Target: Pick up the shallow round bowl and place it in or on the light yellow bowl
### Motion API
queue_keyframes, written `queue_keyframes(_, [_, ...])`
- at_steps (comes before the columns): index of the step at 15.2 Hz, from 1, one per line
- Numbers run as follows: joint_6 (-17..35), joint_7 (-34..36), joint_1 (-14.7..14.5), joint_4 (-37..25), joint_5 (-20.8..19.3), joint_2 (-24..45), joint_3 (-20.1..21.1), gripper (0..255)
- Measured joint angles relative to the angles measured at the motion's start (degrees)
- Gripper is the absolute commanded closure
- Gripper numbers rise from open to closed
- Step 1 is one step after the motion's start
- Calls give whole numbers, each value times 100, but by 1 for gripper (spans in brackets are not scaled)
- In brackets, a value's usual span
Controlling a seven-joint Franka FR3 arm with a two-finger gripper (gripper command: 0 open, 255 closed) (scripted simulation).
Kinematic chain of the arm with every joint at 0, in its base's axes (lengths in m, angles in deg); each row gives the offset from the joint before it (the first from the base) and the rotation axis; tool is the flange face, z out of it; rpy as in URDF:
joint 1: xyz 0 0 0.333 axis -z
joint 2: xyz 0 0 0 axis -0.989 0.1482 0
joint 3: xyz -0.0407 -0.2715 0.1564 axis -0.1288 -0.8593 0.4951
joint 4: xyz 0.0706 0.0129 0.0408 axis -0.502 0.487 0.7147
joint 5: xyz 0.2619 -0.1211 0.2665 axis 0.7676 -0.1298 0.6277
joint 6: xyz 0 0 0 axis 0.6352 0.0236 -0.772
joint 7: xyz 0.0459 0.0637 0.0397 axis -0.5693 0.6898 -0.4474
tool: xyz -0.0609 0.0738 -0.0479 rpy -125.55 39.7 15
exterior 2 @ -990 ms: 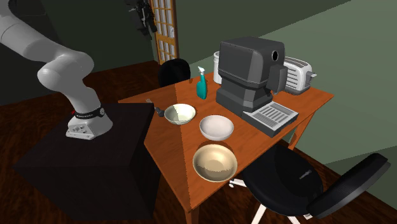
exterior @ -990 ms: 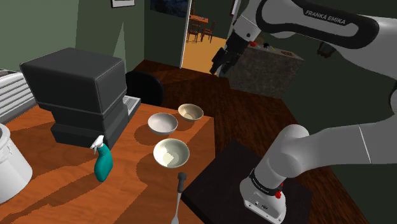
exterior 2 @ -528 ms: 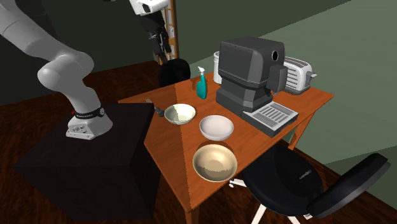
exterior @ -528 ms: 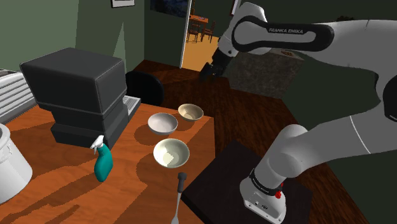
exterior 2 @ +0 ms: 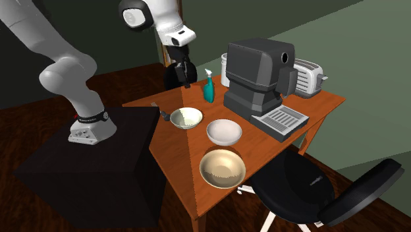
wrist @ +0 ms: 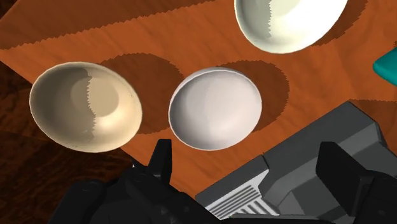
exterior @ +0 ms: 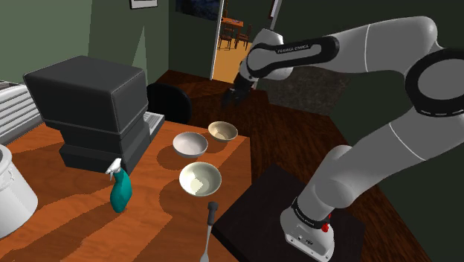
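Observation:
Three bowls sit near the wooden table's (exterior: 82, 216) corner. A tan bowl (exterior: 222, 131) (wrist: 86, 106) lies at the corner, with a white-grey bowl (exterior: 189, 143) (wrist: 215, 109) beside it. Further along stands a pale yellow-cream bowl (exterior: 199, 179) (exterior 2: 186, 118) (wrist: 289, 22). My black gripper (exterior: 232, 94) (exterior 2: 185, 74) (wrist: 248, 159) hangs well above the table, over the tan and white-grey bowls. It is open with nothing between its fingers. In the wrist view the white-grey bowl lies just ahead of the gap.
A black coffee machine (exterior: 93, 104) with a ribbed drip tray (exterior 2: 282, 121) stands behind the bowls. A teal spray bottle (exterior: 120, 190), a black-handled utensil (exterior: 209, 223), a white pot (exterior: 11, 195) and a toaster (exterior 2: 307, 74) share the table. A black office chair (exterior 2: 316, 191) stands beside it.
The arm has swung down and toward the shoulder view's left, bringing the gripper from near the doorway to above the bowls. The fingers stay apart. Nothing on the table has moved.

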Motion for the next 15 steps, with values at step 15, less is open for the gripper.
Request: queue_keyframes(15, [1640,-1531,-38,-1221,1499,3303,-192,0])
